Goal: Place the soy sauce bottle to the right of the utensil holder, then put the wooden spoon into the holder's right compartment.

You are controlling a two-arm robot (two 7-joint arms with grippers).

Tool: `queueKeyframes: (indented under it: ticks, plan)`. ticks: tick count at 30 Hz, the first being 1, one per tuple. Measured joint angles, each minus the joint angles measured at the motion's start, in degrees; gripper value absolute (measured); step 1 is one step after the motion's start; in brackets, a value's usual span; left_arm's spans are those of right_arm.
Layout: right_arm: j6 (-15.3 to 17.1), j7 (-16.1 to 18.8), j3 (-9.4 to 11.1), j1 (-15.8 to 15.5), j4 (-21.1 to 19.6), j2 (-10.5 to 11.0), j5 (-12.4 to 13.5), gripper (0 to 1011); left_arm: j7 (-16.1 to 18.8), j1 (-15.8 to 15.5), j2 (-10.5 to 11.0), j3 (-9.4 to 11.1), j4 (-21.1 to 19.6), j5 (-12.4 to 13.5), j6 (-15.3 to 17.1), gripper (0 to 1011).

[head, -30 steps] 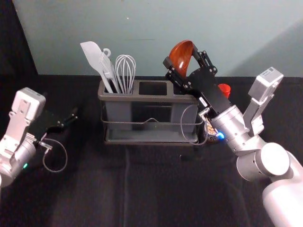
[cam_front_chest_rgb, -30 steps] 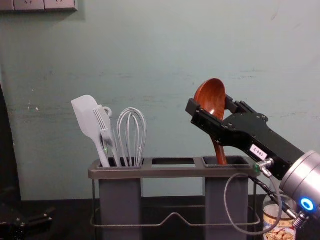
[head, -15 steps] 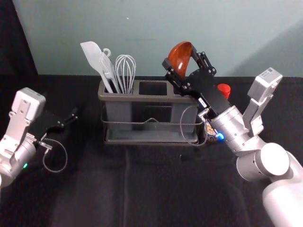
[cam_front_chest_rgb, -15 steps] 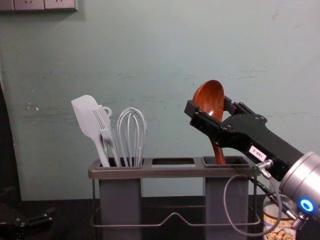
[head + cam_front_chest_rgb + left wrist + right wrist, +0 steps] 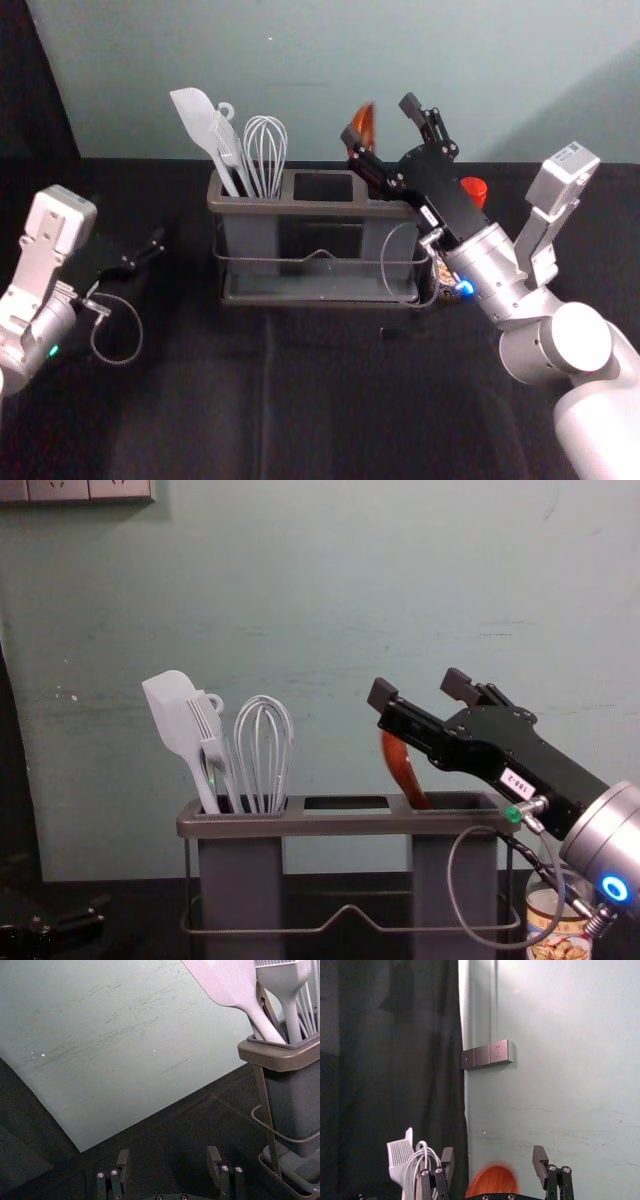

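The dark grey plastic utensil holder with a brown rim (image 5: pixel 300 207) stands on the black-covered desk (image 5: pixel 330 400). The reddish-brown wooden spoon (image 5: pixel 403 770) is in the holder's right compartment (image 5: pixel 450 855), bowl end up, its upper part leaning toward the holder's middle; the bowl is blurred in the right wrist view.

The right gripper (image 5: pixel 419 688) is above that same compartment, reaching in from the holder's right. It is spread wide and grips nothing, with the spoon's upper part close by the jaw nearer the holder's middle; whether the two touch cannot be told.

The soy sauce bottle with a red cap and a printed label (image 5: pixel 474 190) is upright just to the right of the holder, partly hidden by the right arm.

The left gripper (image 5: pixel 150 250) is parked well apart from the holder, on its left side, wide and holding nothing.

In the holder's left compartment (image 5: pixel 240 880) a white flat-headed spatula (image 5: pixel 170 708), a white utensil with a slotted-looking head (image 5: pixel 207 723) and a white wire whisk (image 5: pixel 264 750) stand heads up, the spatula tilting outward to the left.
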Motion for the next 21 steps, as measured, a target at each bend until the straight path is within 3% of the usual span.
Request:
queueKeyframes:
  ticks: [13,21]
  plan:
    - [0.01,-0.33,0.41,-0.82,-3.99,0.35,0.25,1002,0.00,0.00,0.00,0.00,0.00,0.00,0.00,1000]
    - [0.25,-0.58,1.47,-1.12,-9.50,1.60,0.98,1002,0.00,0.00,0.00,0.00,0.00,0.00,0.00,1000]
